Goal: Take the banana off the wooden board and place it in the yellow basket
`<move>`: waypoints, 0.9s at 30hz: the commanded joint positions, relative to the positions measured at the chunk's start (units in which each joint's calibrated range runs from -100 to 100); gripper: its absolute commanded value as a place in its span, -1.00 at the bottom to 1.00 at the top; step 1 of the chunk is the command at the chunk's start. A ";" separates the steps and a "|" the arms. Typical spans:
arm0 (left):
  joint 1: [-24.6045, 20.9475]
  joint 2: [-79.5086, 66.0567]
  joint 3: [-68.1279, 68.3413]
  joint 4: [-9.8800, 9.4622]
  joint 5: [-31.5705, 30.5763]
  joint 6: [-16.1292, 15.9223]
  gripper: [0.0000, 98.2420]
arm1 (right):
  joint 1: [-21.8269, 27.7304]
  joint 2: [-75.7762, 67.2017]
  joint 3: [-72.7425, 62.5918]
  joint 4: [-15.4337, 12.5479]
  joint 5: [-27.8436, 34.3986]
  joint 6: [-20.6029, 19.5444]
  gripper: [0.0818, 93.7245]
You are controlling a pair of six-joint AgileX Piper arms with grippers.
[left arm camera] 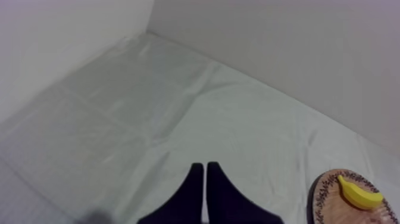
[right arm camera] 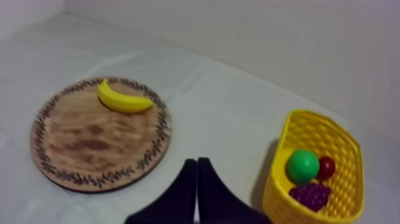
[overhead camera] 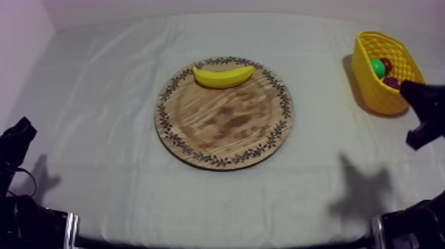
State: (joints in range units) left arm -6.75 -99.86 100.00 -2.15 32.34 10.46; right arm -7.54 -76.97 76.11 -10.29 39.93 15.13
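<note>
The yellow banana (overhead camera: 224, 75) lies on the far part of the round wooden board (overhead camera: 224, 126) at mid-table. In the right wrist view the banana (right arm camera: 123, 100) rests on the board (right arm camera: 89, 140) with the yellow basket (right arm camera: 286, 149) beside it. My right gripper (right arm camera: 196, 168) is shut on nothing, raised above the cloth near the basket. It appears in the top view as my right gripper (overhead camera: 418, 119), just in front of the basket (overhead camera: 363, 73). My left gripper (left arm camera: 205, 174) is shut and empty, low at the left side, far from the banana (left arm camera: 360, 193).
The basket holds a green fruit (right arm camera: 302, 165), a small red fruit (right arm camera: 327, 167) and a bunch of grapes (right arm camera: 311, 195). Open cloth lies between the board and the basket. My left gripper (overhead camera: 18, 139) sits near the table's left front corner.
</note>
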 commanded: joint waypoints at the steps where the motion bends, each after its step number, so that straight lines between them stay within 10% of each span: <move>1: -0.02 0.04 0.00 0.03 0.00 0.02 -1.00 | -1.04 8.86 -12.02 -1.41 1.47 0.65 -0.99; 15: -0.02 0.04 0.00 0.03 0.00 0.02 -1.00 | 0.95 38.23 -44.32 -13.49 20.57 12.16 -0.99; 27: -0.02 0.04 0.00 0.03 0.00 0.02 -1.00 | -1.56 62.66 -63.57 -13.07 31.37 15.79 -0.99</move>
State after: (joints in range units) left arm -6.75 -99.86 100.00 -2.15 32.34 10.46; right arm -8.38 -19.81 15.00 -23.68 70.97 30.68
